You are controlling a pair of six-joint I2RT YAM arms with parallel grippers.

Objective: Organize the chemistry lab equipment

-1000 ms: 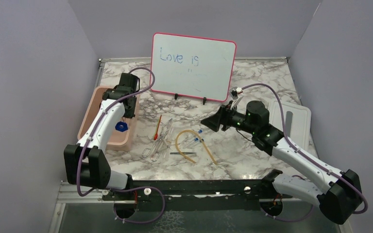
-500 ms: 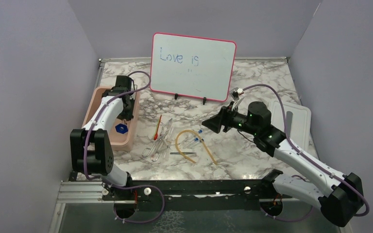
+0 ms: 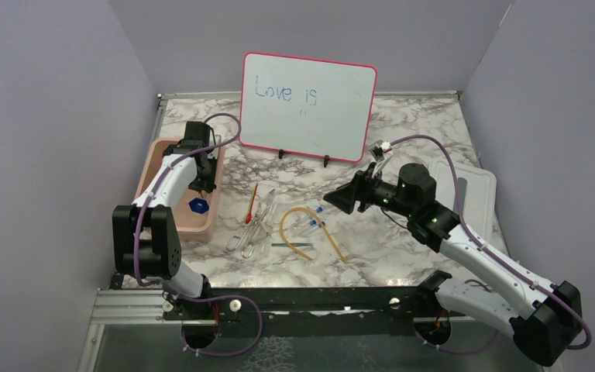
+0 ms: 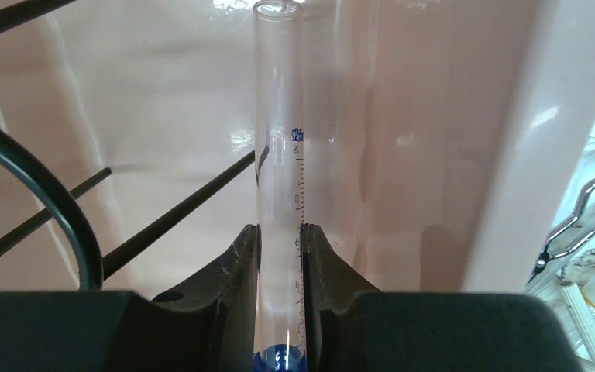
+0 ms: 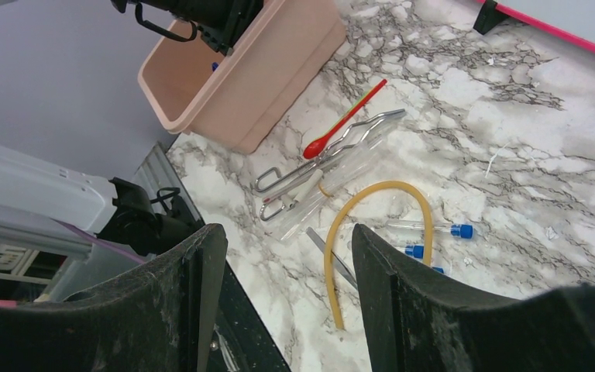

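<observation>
My left gripper (image 4: 279, 229) is shut on a clear graduated tube (image 4: 279, 116) with a blue base and holds it inside the pink bin (image 3: 149, 186), next to the black wire ring tripod (image 4: 70, 225). In the top view the left gripper (image 3: 202, 183) is over the bin's right side. My right gripper (image 3: 339, 199) is open and empty, hovering above the table. Below it lie the tan rubber tube (image 5: 380, 186), metal tongs (image 5: 376, 122), red-tipped spatula (image 5: 341, 124), a thin dark rod (image 5: 333, 260) and blue-capped tubes (image 5: 426, 229).
The pink-framed whiteboard (image 3: 307, 106) stands at the back. The white lid (image 3: 472, 190) lies at the right, behind my right arm. The loose items (image 3: 279, 225) cluster on the marble table between the bin and the right gripper.
My left arm has lowered and its gripper, still holding the tube, has shifted slightly within the bin. My right gripper has stayed about where it was.
</observation>
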